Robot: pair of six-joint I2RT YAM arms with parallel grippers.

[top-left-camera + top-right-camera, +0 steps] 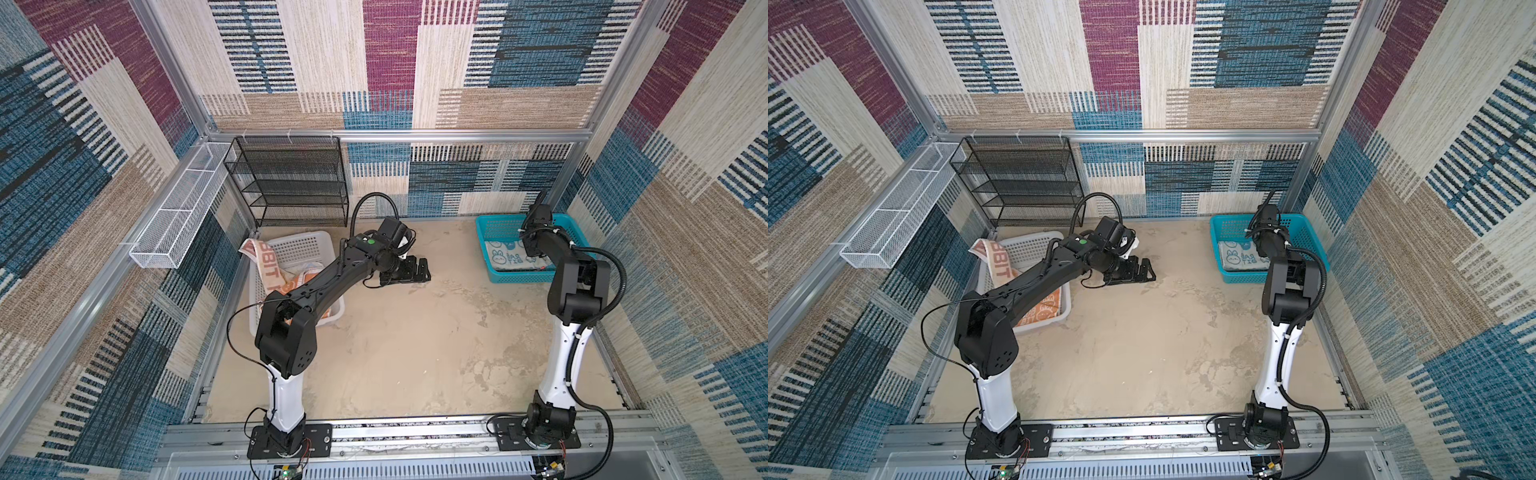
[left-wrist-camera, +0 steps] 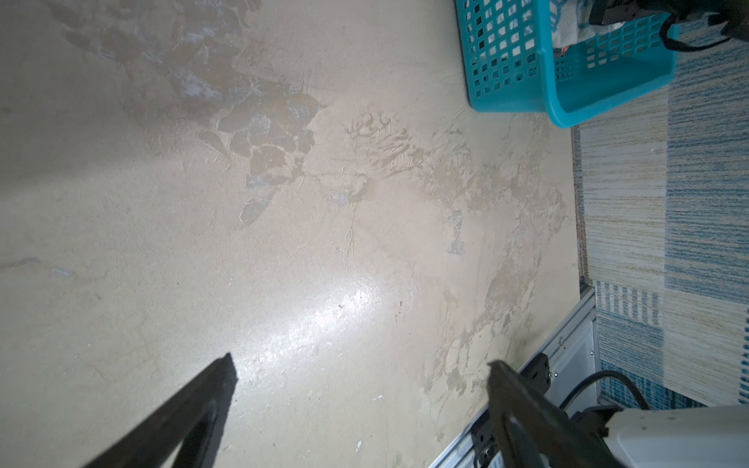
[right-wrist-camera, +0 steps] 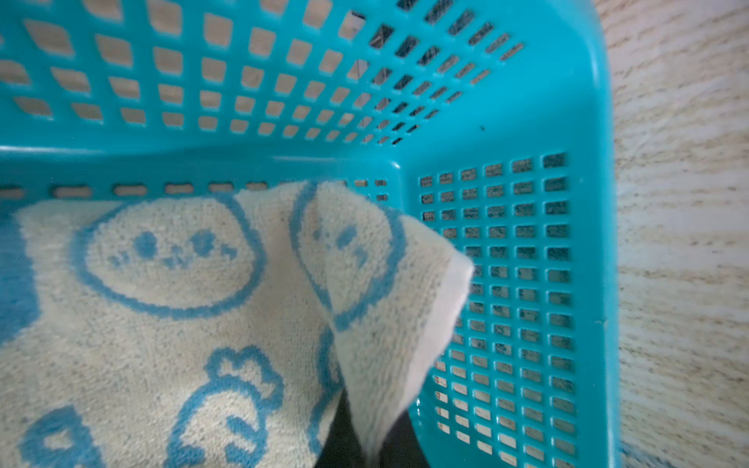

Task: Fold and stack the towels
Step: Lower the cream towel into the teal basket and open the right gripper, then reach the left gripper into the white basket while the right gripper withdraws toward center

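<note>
Blue-rabbit towel folded in teal basket; RABBIT towel draped over white basket rim; orange towel inside

The left arm reaches forward and inward; the left gripper points toward the right side, jaws spread wide and holding nothing. The right arm stretches ahead with its wrist bent down, and the right gripper is pinched on a towel corner.

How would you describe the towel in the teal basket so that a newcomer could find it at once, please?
At the table's back right corner stands the teal basket. The blue-rabbit towel lies inside it, one corner pinched by the right gripper. Unlike the orange-lettered towel draped over the white basket on the left, its print is blue only.
</note>
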